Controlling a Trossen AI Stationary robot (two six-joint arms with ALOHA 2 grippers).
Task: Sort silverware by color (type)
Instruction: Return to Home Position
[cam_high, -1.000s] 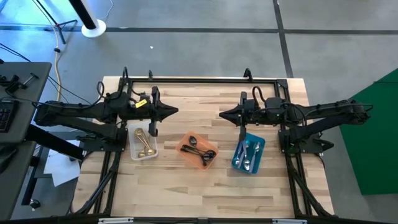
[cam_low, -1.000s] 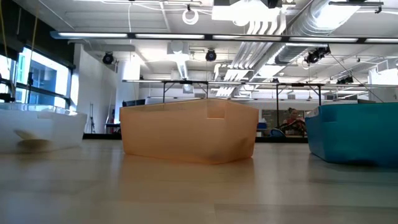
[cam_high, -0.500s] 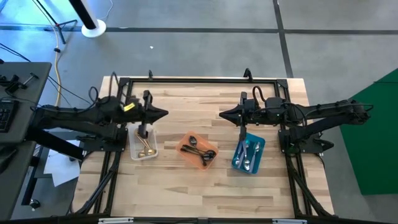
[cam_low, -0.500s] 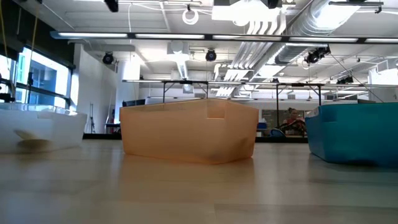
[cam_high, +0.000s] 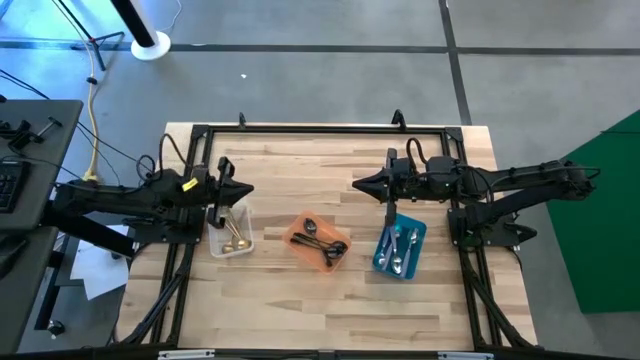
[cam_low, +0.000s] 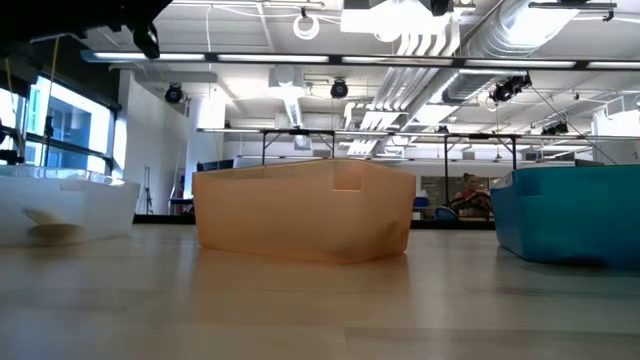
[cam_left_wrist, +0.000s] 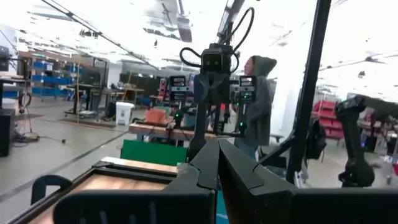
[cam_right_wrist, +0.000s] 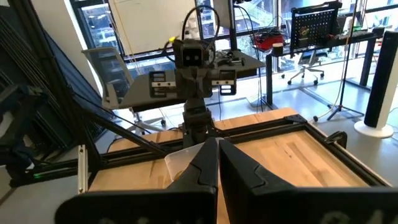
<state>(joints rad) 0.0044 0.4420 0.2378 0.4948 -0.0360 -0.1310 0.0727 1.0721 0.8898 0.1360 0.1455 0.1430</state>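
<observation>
The silverware lies sorted in three trays near the table's middle. Gold spoons (cam_high: 233, 232) lie in the clear tray (cam_high: 214, 245) at the left. Black spoons (cam_high: 322, 243) lie in the orange tray (cam_high: 298, 228). Silver spoons (cam_high: 398, 250) lie in the blue tray (cam_high: 381, 262) at the right. My left gripper (cam_high: 250, 190) (cam_left_wrist: 217, 163) is shut and empty, held above the table just beyond the clear tray's far end. My right gripper (cam_high: 356, 184) (cam_right_wrist: 217, 155) is shut and empty too, raised beyond the blue tray's far end and pointing at the left gripper.
A black metal frame (cam_high: 320, 128) runs along the table's far edge and down both sides. The low view shows the three trays side by side: clear (cam_low: 60, 205), orange (cam_low: 305, 212) and blue (cam_low: 570, 215). A person in a hooded top (cam_left_wrist: 258, 99) stands beyond the table's right side.
My left gripper has drawn back toward the table's left edge and sunk lower, staying shut; it now sits over the clear tray's far end. The trays and spoons have kept their places.
</observation>
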